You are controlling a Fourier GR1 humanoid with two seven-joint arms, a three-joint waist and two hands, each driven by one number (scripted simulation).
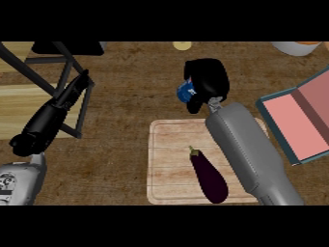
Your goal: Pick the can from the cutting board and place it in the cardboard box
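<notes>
Holding the can (pixel 186 91) in curled fingers, right hand (pixel 208 83) above bare wooden counter (pixel 131 91), past the far edge of the cutting board (pixel 168 159). Only a blue patch of the can visible at the hand's left side, the rest hidden by black fingers. Can off the board, well short of the cardboard box (pixel 310 113). Grey right forearm (pixel 247 149) slanted across the board's right part, from the lower edge up toward the hand. Box at the right edge of the view, flaps open, pinkish inside, teal rim, apart from the hand. Eggplant (pixel 208 174) lying on the board, dark purple, stem end pointing away, just beside the forearm's left side. Left hand (pixel 53 118) at the view's left, fingers straight and relaxed, pointing up and away, holding nothing, over a dark metal frame (pixel 49 79). Left forearm (pixel 14 181) in the lower left corner. Small yellow object (pixel 183 46) at the far edge of the counter, too small to identify. White and orange round thing (pixel 297 47) at the top right, partly cut off.
</notes>
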